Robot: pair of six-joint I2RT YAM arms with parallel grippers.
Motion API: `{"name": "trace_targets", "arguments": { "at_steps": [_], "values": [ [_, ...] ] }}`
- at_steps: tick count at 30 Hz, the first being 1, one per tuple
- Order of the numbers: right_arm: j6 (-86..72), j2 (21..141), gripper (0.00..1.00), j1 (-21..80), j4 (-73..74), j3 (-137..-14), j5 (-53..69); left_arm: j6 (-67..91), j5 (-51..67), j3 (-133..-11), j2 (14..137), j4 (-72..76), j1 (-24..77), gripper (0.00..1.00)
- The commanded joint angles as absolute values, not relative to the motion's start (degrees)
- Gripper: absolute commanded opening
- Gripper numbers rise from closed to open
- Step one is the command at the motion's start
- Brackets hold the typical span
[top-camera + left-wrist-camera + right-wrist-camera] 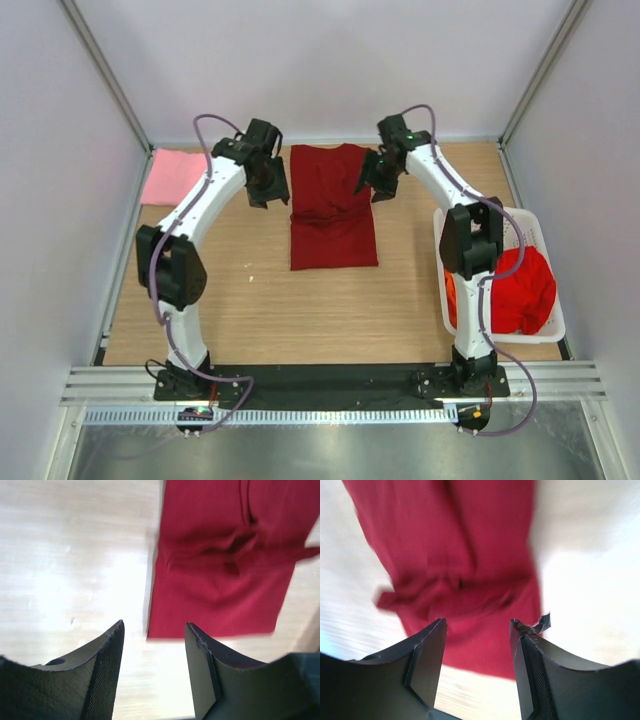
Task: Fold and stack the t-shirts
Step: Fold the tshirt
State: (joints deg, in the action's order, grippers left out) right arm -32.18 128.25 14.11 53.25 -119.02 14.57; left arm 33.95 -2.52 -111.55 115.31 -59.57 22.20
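A dark red t-shirt (333, 207) lies partly folded in the middle of the table, a long narrow shape with a crease across its middle. My left gripper (268, 188) hovers just off its left edge, open and empty. My right gripper (380, 180) hovers at its right edge, open too. In the left wrist view the dark red t-shirt (225, 565) lies beyond the open gripper (154, 626). The right wrist view shows the same t-shirt (465, 575), blurred, beyond the open gripper (478, 622). A light pink t-shirt (172, 176) lies folded at the far left. A bright red t-shirt (522, 290) sits bunched in the basket, orange cloth (450, 296) beside it.
The white slotted basket (548, 327) stands at the right edge of the table. Grey walls and metal posts close in the back and sides. Bare wood (300, 315) stretches between the dark red shirt and the arm bases.
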Motion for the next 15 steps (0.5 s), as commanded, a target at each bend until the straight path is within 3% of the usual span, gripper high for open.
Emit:
{"name": "trace_targets", "arguments": {
  "at_steps": [1,7,15],
  "values": [
    [-26.1,119.1,0.6,23.1,57.4,-111.6,2.0,32.9,-1.1,-102.2,105.4,-57.4,22.1,0.53],
    [-33.0,119.4,0.6,30.9,50.8,-105.6,-2.8,33.1,2.1,-89.0,95.4,-54.4,22.1,0.51],
    [-32.1,125.8,0.58,34.1,46.2,-108.4,-8.9,32.5,3.2,-84.0,89.8,-55.2,22.1,0.5]
  ]
}}
